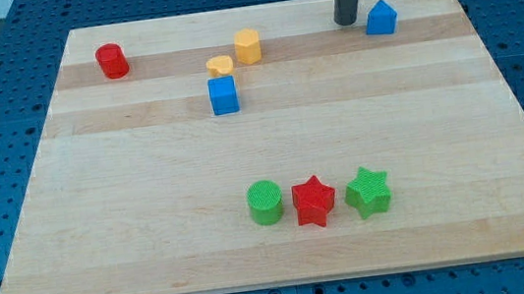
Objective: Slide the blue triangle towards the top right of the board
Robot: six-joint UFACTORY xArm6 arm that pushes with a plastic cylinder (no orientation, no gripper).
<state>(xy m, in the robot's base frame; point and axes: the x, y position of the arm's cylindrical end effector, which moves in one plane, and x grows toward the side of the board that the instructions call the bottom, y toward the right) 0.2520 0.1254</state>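
Observation:
The blue triangle (381,18) sits near the view's top right of the wooden board (284,253). My tip (347,21) rests on the board just to the left of the blue triangle, a small gap apart from it. The dark rod rises from the tip out of the view's top.
A blue cube (224,96) lies left of centre, with a yellow heart (220,66) and a yellow hexagon (248,46) above it. A red cylinder (113,61) is at the top left. A green cylinder (265,203), red star (314,200) and green star (368,191) line the bottom.

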